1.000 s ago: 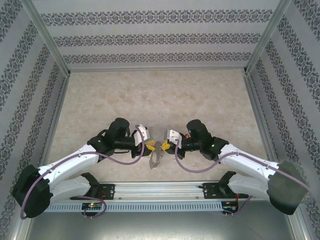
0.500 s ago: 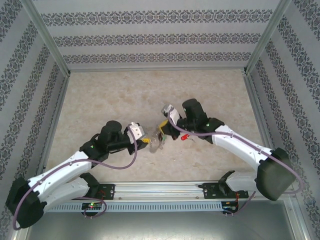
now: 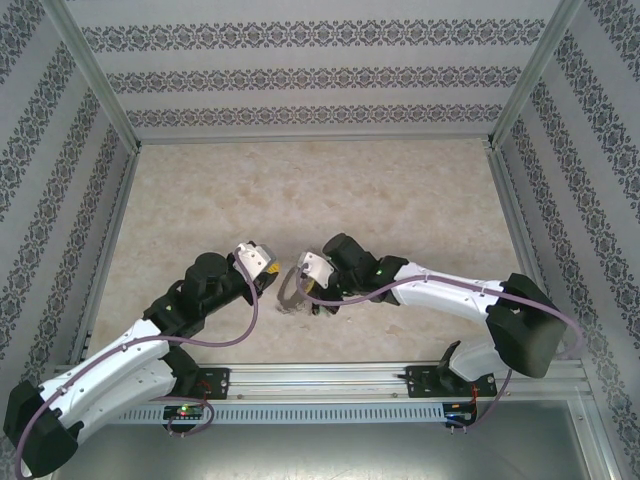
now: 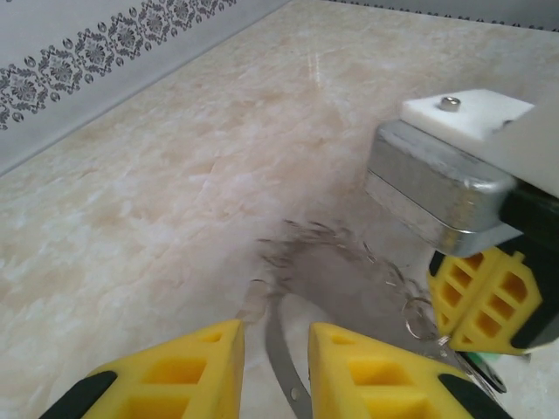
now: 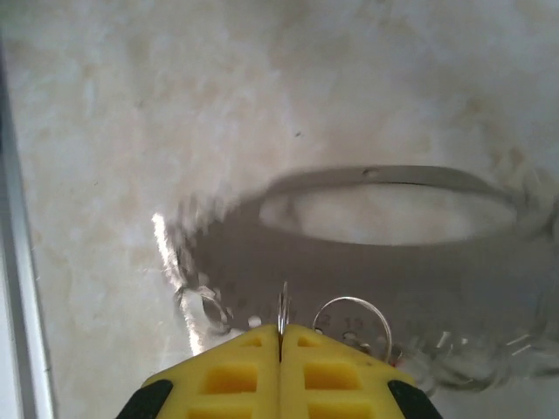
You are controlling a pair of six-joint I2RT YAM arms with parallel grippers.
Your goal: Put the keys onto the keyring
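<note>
L arm (image 3: pixel 130 350) is lying low from the near-left corner, elbow bent, wrist pointing right twd table centre. L gripper (image 4: pixel 275 367) is tilting down at the tabletop. Its yellow fingers (image 4: pixel 175 380) are standing a narrow gap apart, short of the grey band of the keyring (image 4: pixel 278 349) w/o visibly touching it. R arm (image 3: pixel 440 292) is folding across to the left, forearm roughly along the front rail (image 3: pixel 320 378), so the 2 wrists are facing each other, just apart. R gripper (image 5: pixel 281 332) is pinching tight, pads together on a small ring (image 5: pixel 282 307) held edge-on.

Around: marble-look table (image 3: pixel 320 190), patterned walls (image 3: pixel 320 75). In L wrist view, R gripper's metal body is crowding the right side, covering part of the hoop.

Keyring is sitting btwn the grippers, near front-centre. Can't tell if it's resting on the table or just over it. It's a thin grey hoop w/ a small hole in the band and a blurred fringe of silvery pieces (image 4: pixel 310 234). A second split ring (image 5: pixel 351 316) is hanging beside the pinched one. Green key head (image 4: pixel 489 354) is peeking out under R fingers.
</note>
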